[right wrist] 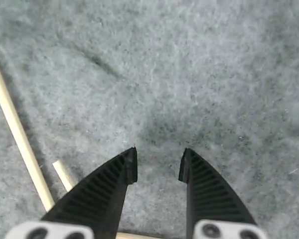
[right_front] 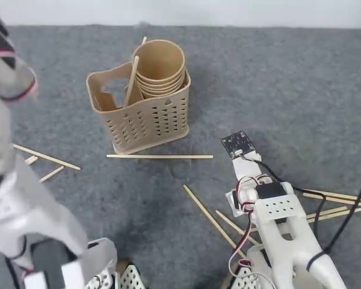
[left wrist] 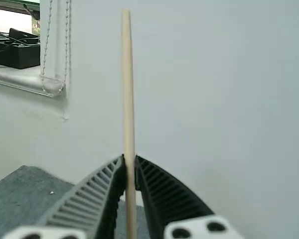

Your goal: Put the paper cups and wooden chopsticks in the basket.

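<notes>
Paper cups point(right_front: 160, 66) sitting stacked in basket point(right_front: 147, 120), left gripper point(left wrist: 129, 172) clenching 1 chopstick point(left wrist: 127, 84), right gripper point(right wrist: 158, 167) hanging released over grey surface point(right wrist: 214, 74), loose chopstick point(right wrist: 17, 134) lying near

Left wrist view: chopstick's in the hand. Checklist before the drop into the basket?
1. Grip: left hand shut on the chopstick - ok.
2. Chopstick runs straight out of the hand, not skewed - ok.
3. Basket upright, paper cups stacked at one side, room beside them - ok.
4. Left hand above the basket - cannot tell; its camera faces the wall.
5. Right hand open, low over the mat, apart from the basket - ok.
6. Loose chopsticks on the mat - not ok, more to collect.
</notes>
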`<state>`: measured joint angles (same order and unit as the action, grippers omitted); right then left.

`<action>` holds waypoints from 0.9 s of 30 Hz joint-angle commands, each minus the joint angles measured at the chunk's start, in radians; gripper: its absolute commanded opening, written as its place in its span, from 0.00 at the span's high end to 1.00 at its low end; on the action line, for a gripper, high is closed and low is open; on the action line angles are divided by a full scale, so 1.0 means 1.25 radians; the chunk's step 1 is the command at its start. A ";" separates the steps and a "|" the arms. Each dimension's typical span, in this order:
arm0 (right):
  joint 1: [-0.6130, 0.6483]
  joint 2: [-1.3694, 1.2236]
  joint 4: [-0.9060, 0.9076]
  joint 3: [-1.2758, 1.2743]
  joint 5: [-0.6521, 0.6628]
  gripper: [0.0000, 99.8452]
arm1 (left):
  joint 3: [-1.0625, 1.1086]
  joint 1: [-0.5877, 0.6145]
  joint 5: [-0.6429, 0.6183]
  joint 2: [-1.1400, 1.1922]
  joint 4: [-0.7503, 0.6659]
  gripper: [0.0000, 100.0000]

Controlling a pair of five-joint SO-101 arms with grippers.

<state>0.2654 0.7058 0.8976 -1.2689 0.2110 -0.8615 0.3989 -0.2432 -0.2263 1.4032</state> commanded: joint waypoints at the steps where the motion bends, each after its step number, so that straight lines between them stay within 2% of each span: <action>1: -0.007 0.019 -0.006 0.002 0.007 0.85 | 0.064 -0.010 0.016 -0.079 0.012 0.99; 6: -0.007 0.019 -0.006 0.002 0.007 0.85 | 0.215 -0.004 0.017 -0.198 0.018 0.99; 9: -0.007 0.019 -0.006 0.002 0.007 0.85 | 0.363 -0.017 0.029 -0.331 -0.023 0.99; 11: -0.006 0.018 -0.006 0.002 0.007 0.85 | 0.495 -0.050 0.042 -0.411 -0.123 0.99; 15: -0.006 0.018 -0.006 0.002 0.007 0.85 | 0.791 -0.066 0.038 -0.507 -0.416 0.99; 19: -0.006 0.017 -0.006 0.002 0.007 0.85 | 1.039 -0.085 0.041 -0.534 -0.740 0.99; 22: -0.006 0.017 -0.006 0.002 0.007 0.85 | 1.181 -0.091 0.042 -0.533 -0.943 0.99; 24: -0.006 0.017 -0.006 0.002 0.007 0.85 | 1.238 -0.112 0.042 -0.533 -1.029 0.99; 27: -0.006 0.017 -0.006 0.002 0.007 0.85 | 1.258 -0.146 0.043 -0.533 -1.041 0.99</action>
<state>0.2654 0.7058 0.8976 -1.2689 0.2110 0.6774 0.2685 -0.1987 -0.8723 0.2064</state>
